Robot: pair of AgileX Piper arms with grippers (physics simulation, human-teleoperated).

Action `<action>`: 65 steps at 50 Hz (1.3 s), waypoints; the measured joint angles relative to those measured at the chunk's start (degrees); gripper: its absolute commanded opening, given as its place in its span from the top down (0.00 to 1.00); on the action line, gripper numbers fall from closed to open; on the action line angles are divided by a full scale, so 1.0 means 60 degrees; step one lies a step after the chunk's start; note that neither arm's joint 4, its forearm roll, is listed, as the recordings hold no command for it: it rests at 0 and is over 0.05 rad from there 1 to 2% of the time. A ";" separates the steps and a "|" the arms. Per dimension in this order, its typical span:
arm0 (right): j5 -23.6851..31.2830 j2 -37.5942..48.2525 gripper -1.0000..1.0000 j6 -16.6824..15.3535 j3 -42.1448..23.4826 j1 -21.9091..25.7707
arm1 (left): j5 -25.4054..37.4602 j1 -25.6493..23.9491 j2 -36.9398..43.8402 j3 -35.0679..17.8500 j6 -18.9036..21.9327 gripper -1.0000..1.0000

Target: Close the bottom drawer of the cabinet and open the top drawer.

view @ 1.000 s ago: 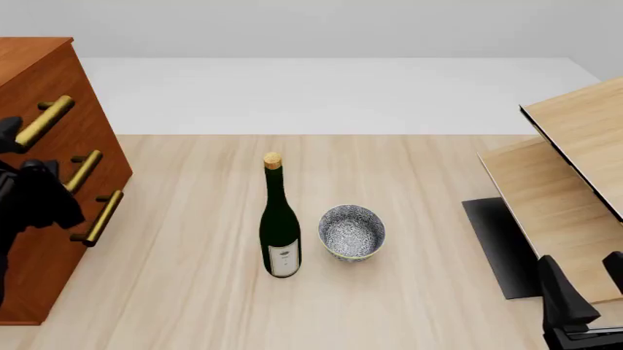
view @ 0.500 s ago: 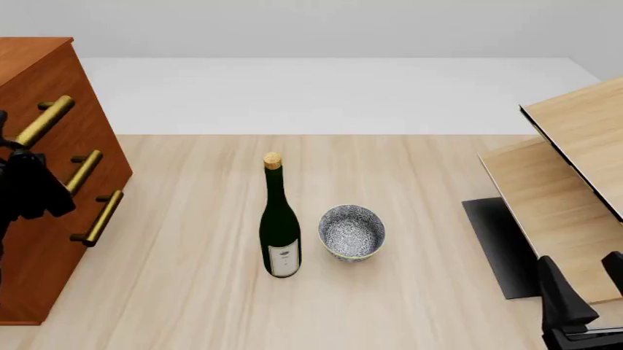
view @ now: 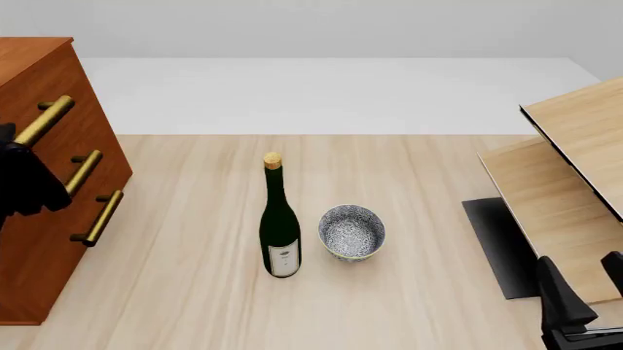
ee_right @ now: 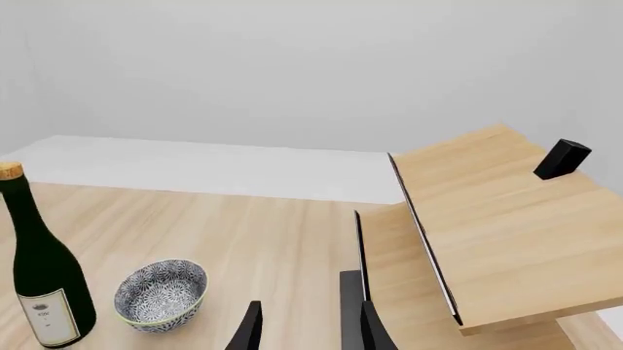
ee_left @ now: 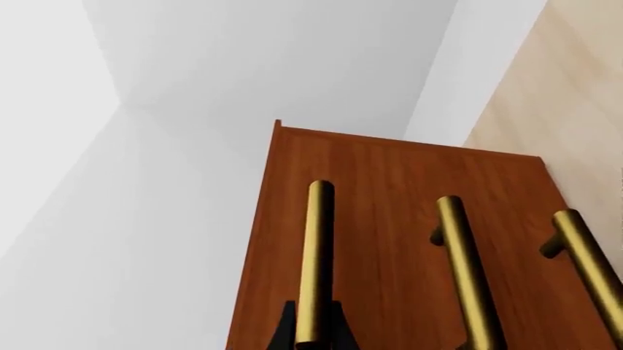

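Observation:
The reddish-brown cabinet (view: 44, 251) stands at the table's left edge, and its three drawer fronts look flush. The top drawer (view: 76, 91) carries a brass handle (view: 46, 119). The bottom drawer (view: 60, 240) carries the lowest bar (view: 102, 216). My left gripper (view: 22, 171) is at the near end of the top handle. In the left wrist view its fingertips (ee_left: 286, 332) hug that bar (ee_left: 316, 255) on both sides, so the left gripper (ee_left: 313, 337) is shut on it. My right gripper (view: 584, 284) waits open at the near right corner, its open jaws (ee_right: 306, 324) holding nothing.
A dark green wine bottle (view: 279, 226) stands mid-table with a patterned bowl (view: 351, 232) just to its right. Pale wooden slanted panels (view: 570, 160) and a black mat (view: 494, 240) fill the right side.
My left gripper has shifted slightly left, in toward the cabinet, by the near end of the top handle. The right arm has not moved.

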 measured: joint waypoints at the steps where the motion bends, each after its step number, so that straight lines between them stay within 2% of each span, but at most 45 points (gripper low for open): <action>1: 0.0000 0.0000 0.00 -0.0001 0.0000 -0.0001 | -0.0001 0.0004 0.0002 0.0001 -0.0003 1.00; 17: 0.0004 -0.0001 0.00 -0.0003 -0.0005 -0.0014 | -0.0163 -0.0085 0.0025 0.0074 0.0084 1.00; 65: -0.0008 0.0010 0.00 0.0083 0.0006 0.0026 | -0.0214 -0.1184 -0.0426 0.0440 0.0811 1.00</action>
